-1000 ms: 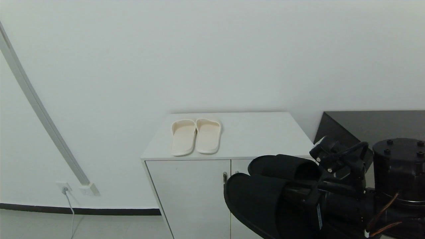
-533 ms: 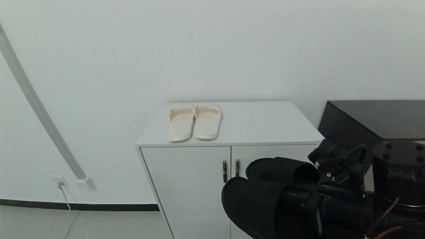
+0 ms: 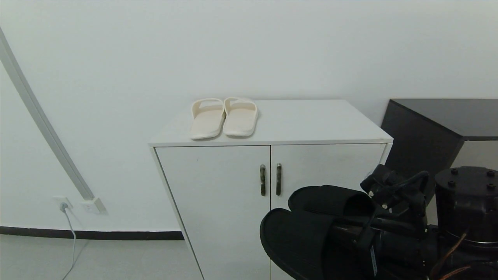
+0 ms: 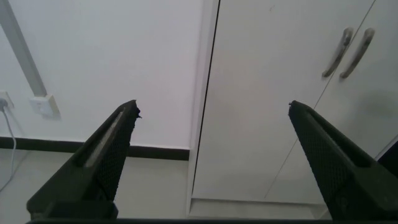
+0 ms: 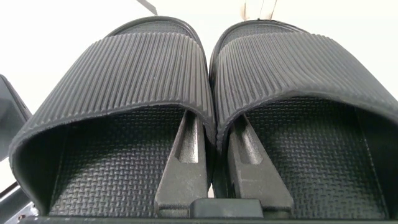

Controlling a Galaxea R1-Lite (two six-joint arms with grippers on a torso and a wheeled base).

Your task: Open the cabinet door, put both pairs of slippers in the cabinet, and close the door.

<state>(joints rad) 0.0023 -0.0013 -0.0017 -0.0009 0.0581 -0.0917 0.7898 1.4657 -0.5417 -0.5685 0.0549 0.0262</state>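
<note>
A white cabinet (image 3: 311, 124) stands against the wall with both doors shut, its two metal handles (image 3: 270, 179) side by side at the middle. A cream pair of slippers (image 3: 223, 116) lies on its top, toward the left. Low in front of the right door, my right gripper (image 5: 214, 158) is shut on a black pair of slippers (image 3: 319, 225); one finger is inside each strap, pinching the two inner sides together (image 5: 211, 93). My left gripper (image 4: 212, 107) is open with nothing between its fingers, facing the cabinet's left door (image 4: 267, 106) low down.
A black table (image 3: 443, 116) stands right of the cabinet, close to its side. On the wall to the left are a slanted conduit (image 3: 39, 116) and a socket with a cable (image 3: 62, 204) running to the floor. Open floor lies left of the cabinet.
The head camera has moved: the cabinet now sits higher in the picture and its handles show fully. The right gripper still holds the black slippers in the same place in view.
</note>
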